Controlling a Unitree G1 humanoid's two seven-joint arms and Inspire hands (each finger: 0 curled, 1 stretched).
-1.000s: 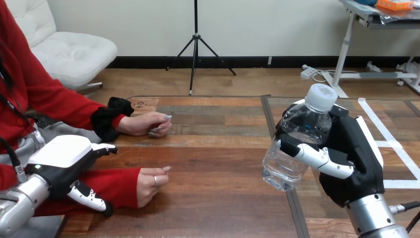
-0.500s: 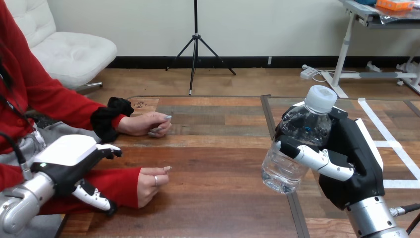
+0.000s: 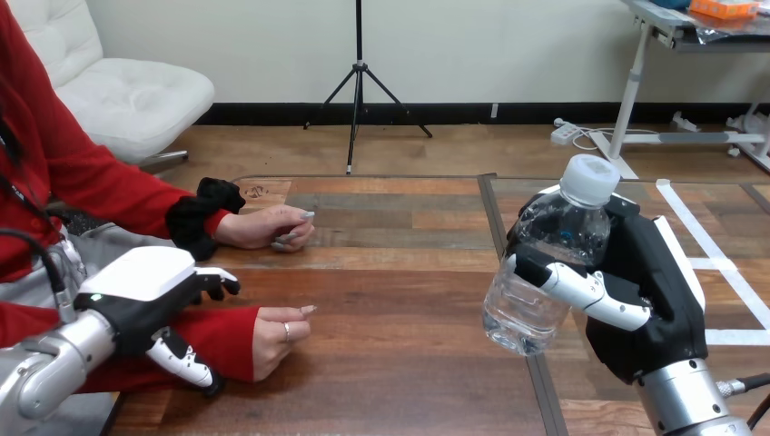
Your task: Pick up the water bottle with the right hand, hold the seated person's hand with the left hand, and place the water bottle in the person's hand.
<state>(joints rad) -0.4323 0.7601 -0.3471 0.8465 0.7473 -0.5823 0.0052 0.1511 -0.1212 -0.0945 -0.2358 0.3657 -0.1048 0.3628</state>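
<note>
The right hand (image 3: pixel 649 304) is clasped round the bottle (image 3: pixel 545 272), fingers wrapped across its lower body, and carries it clear of the table (image 3: pixel 409 300) at the view's right. The bottle leans, with its white cap (image 3: pixel 590 177) up and its base down toward the view's left, the person's side. The tilt seems to follow the wrist's angle, and it leaves the base free to be set into a palm. The bottle is well apart from both of the person's hands.

The left hand (image 3: pixel 145 300) hangs over the red sleeve (image 3: pixel 213 341) just behind the person's nearer hand (image 3: pixel 277 336), its fingers loose and spread above the forearm and its thumb down at the near side. It brackets the wrist without closing on it; whether it touches the sleeve I cannot tell. That placement reads as the approach for the hold — wrist between thumb and fingers, ready to be clasped.

The nearer hand rests on its edge on the table, loosely curled and not turned palm up. The person's farther hand (image 3: pixel 272 227) lies further back, out of the way. By my judgement the pick-up is done, while the hold and the hand-over are not yet.
</note>
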